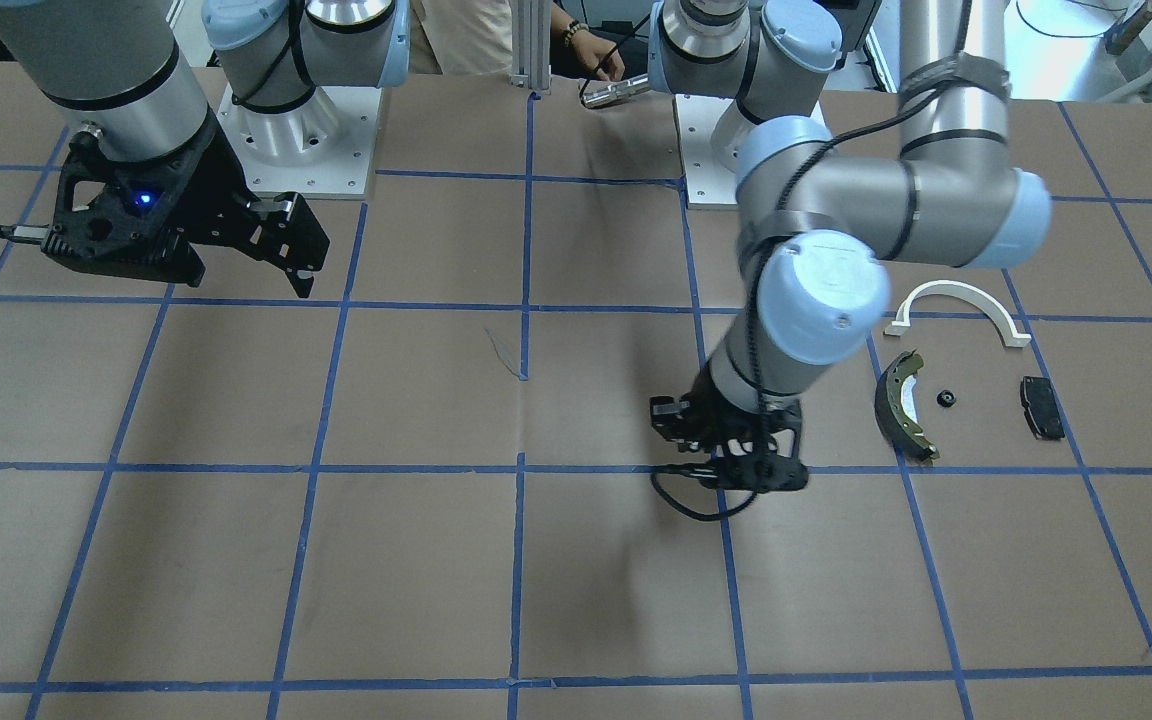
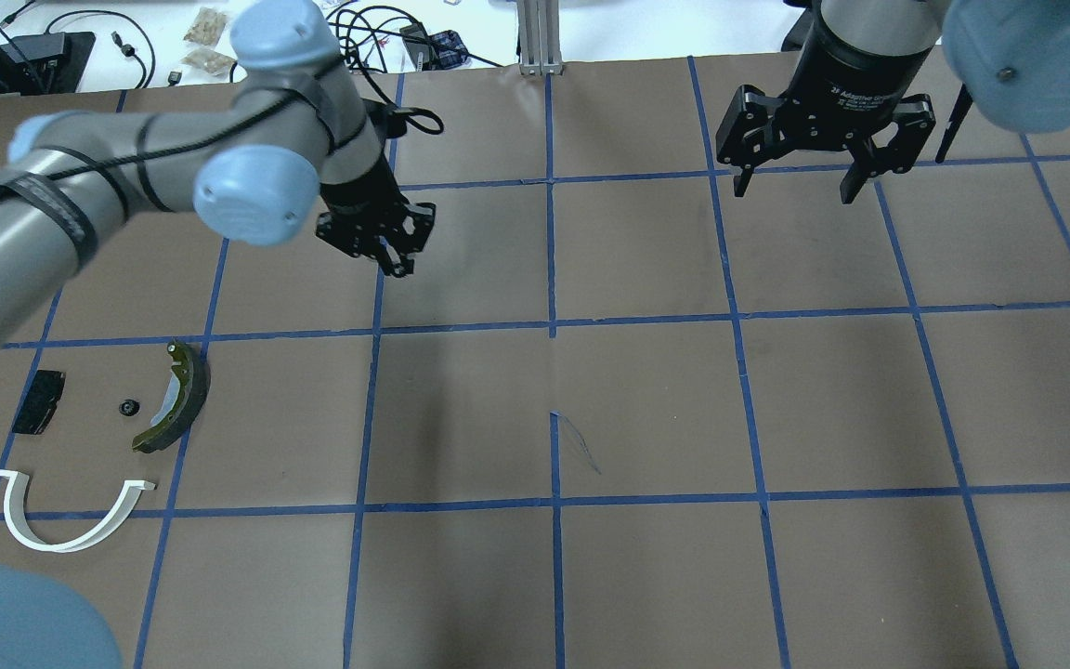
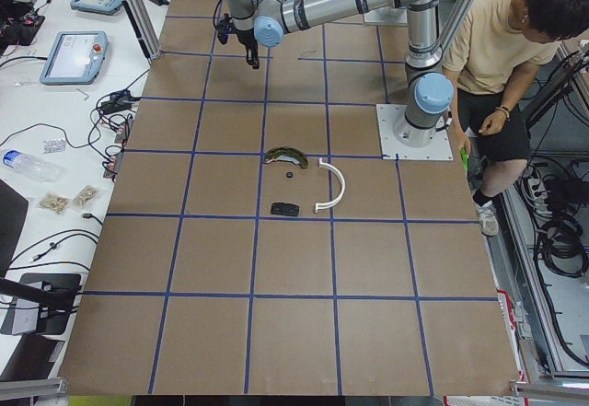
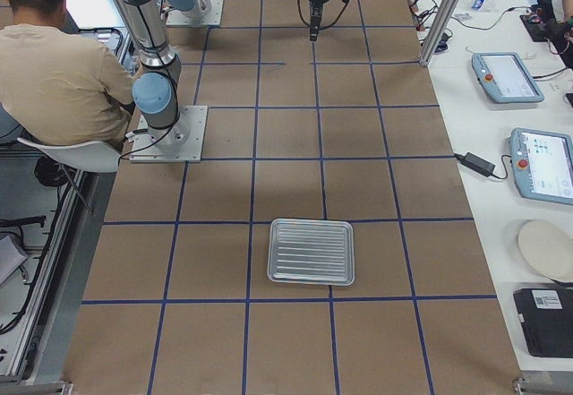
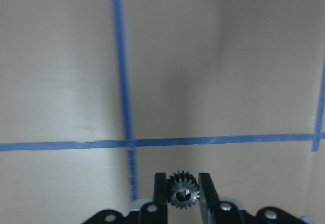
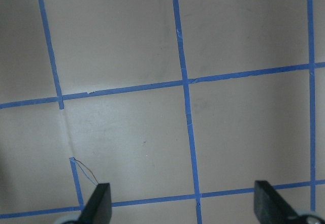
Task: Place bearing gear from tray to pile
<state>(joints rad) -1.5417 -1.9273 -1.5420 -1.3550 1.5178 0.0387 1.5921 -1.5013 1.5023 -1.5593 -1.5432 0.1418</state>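
the carry step was judged to be in hand: the bearing gear [image 5: 183, 191] was off the tray [image 4: 312, 252] and was seen pinched between the two fingers of the left end effector [image 2: 392, 255], its teeth and centre bore visible in the left wrist view. the gear was held above the table [image 2: 646, 400], with only brown paper and blue tape lines beneath it. taken from the brake shoe [image 2: 175, 398], the left end effector was well apart, on the side farther from the robot's base and toward the table's middle. the tray lay well apart from the brake shoe, at the opposite end of the table.

the pile was grouped around the brake shoe: a small black round part [image 2: 129, 406] just beside it, a black pad [image 2: 38, 401] beyond that part, and a white arch piece [image 2: 71, 516] near the shoe on the robot's side. the right end effector [image 2: 804, 178] was held spread, nothing between its fingers [image 6: 99, 204], far from the brake shoe toward the tray's end.

the next move was judged to call for the left arm to be brought back toward the brake shoe, lowered over a bare patch beside it, and the fingers parted only when the gear was close to the table, since a round gear could roll if dropped.
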